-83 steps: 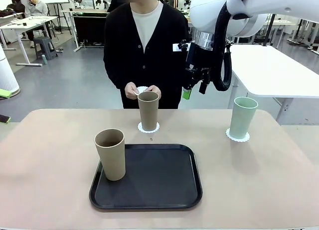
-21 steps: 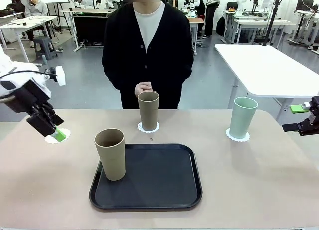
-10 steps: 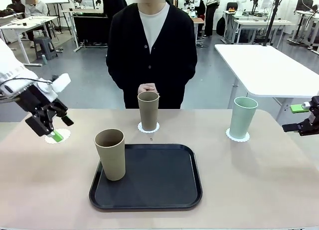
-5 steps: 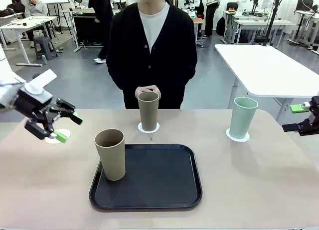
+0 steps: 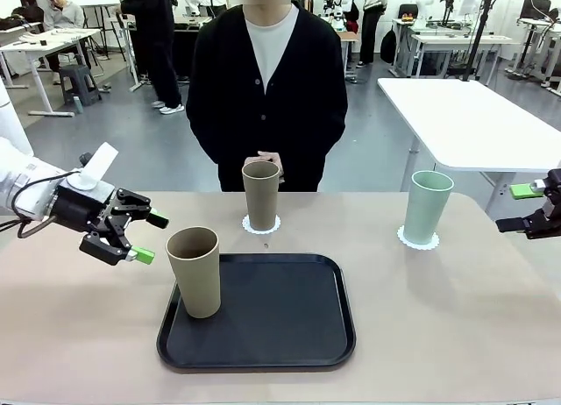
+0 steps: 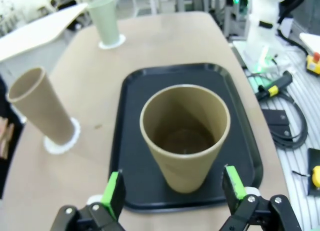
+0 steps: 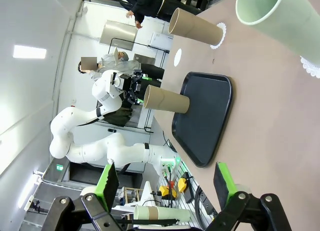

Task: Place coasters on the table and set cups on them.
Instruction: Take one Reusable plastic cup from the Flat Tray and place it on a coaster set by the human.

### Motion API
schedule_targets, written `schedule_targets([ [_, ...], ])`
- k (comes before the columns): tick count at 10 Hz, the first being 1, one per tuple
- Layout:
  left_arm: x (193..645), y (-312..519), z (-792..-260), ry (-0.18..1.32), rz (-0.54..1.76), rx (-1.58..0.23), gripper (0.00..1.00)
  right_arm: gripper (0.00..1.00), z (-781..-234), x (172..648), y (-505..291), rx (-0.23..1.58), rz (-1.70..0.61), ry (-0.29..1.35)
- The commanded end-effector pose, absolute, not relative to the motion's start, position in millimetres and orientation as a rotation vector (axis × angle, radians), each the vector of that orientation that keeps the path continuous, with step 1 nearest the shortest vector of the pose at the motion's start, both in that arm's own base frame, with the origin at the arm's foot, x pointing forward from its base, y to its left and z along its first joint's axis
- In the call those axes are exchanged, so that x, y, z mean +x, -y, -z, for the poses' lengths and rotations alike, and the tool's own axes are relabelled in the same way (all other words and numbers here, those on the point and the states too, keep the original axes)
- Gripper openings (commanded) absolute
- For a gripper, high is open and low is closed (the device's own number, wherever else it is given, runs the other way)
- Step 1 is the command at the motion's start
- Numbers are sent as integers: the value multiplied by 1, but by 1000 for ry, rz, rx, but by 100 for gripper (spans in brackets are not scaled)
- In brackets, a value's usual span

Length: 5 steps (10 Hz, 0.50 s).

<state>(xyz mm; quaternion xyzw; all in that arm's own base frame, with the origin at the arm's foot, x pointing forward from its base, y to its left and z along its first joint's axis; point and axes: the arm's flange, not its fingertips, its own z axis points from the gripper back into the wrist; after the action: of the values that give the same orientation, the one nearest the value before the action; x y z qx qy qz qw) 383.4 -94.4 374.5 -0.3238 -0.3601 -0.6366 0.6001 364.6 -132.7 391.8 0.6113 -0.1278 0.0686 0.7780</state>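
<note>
Three tall tapered matte cups [image 5: 194, 273], two tan-brown, one mint green.

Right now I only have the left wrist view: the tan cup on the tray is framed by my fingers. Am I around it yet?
Observer: Not yet. From the front, the left gripper is open, its fingertips short of the tan cup on the tray, with a gap between them.
Operator: Where's the free coaster?
Observer: The right wrist view shows one bare coaster on the table, left of the tray, with no cup on it.
Operator: Right arm in the way?
Observer: No. The right gripper is open at the table's right edge, apart from the mint cup.
</note>
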Motion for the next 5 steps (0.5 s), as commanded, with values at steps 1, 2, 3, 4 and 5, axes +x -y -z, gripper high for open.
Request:
schedule_targets([
  [1, 377, 100, -384, 828, 1405, -731, 100, 100, -392, 366, 132, 1320, -149, 276],
  [2, 383, 94, -375, 835, 1476, -751, 100, 100, -392, 366, 132, 1320, -149, 276],
  [3, 383, 94, -375, 835, 1476, -751, 100, 100, -392, 366, 132, 1320, -149, 276],
  [4, 383, 94, -375, 835, 1476, -751, 100, 100, -392, 366, 132, 1320, -149, 276],
  [5, 383, 94, -375, 835, 1476, -751, 100, 100, -392, 366, 132, 1320, -149, 276],
])
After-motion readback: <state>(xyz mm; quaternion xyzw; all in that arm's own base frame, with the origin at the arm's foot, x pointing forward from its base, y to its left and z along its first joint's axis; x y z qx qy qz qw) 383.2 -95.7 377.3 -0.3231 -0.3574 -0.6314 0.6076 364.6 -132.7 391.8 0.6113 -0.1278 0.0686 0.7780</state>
